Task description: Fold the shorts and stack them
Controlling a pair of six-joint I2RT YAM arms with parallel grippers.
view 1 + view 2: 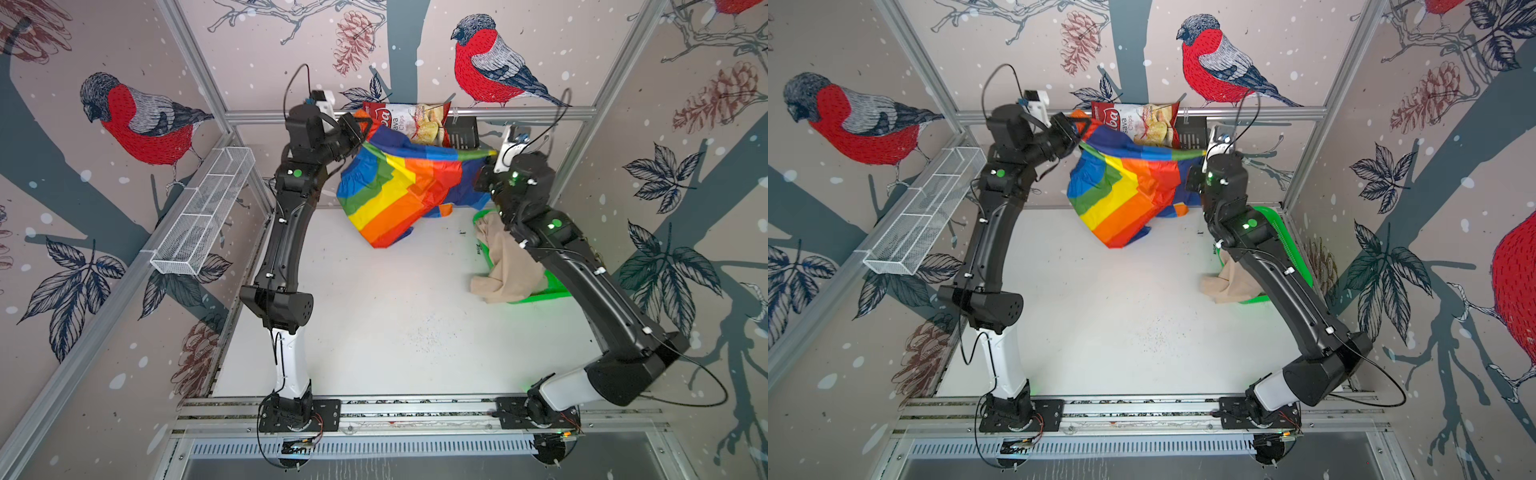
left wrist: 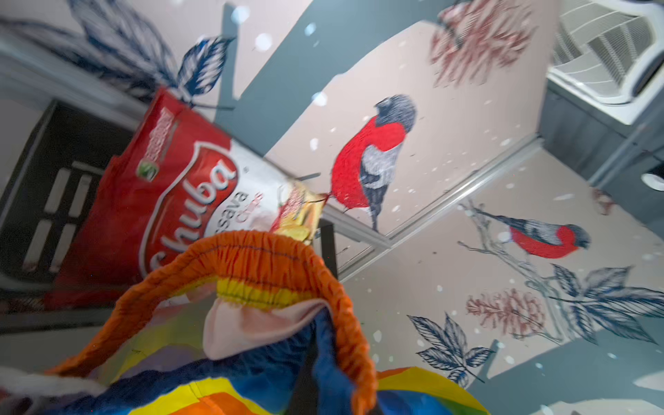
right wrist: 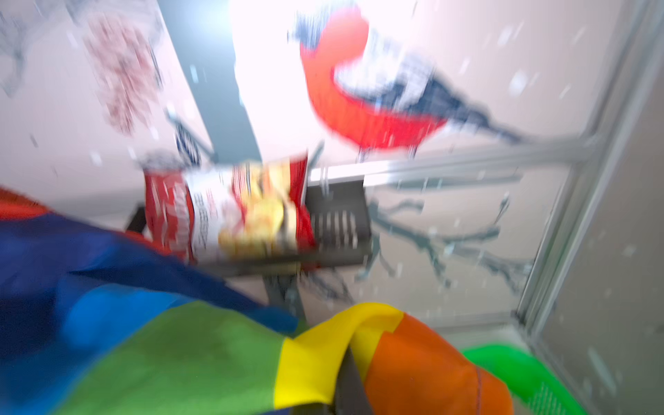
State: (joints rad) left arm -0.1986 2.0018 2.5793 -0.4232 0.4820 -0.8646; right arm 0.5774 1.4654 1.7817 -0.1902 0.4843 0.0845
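Above the table's far edge: the rainbow-striped shorts (image 1: 395, 195) hang in mid-air, stretched between both arms, with loose folds sagging toward the white table (image 1: 374, 324).
Left gripper (image 1: 362, 135): clenched on one end of the shorts' top edge.
Right gripper (image 1: 490, 154): clenched on the opposite end, drawing that edge into a taut line.
Why held so: probably to spread the thin fabric wide before laying it flat for folding.
Beige shorts (image 1: 505, 266): a crumpled heap, partly in the green basket (image 1: 552, 291) and spilling over its rim onto the table, under the right arm. They look untouched, so the task seems to be at an early stage.
Chip bag (image 1: 415, 120): propped in a black rack just behind the lifted shorts; it plays no part in the task.
Left wrist view alone: shows the orange waistband (image 2: 273, 251), puckered with elastic, and pale lining inside it.
Right wrist view alone: blurred, but a dark finger (image 3: 350, 388) shows with yellow and orange cloth draped over it.
Both top views alone: show the full span, the sag and the waiting beige pair.
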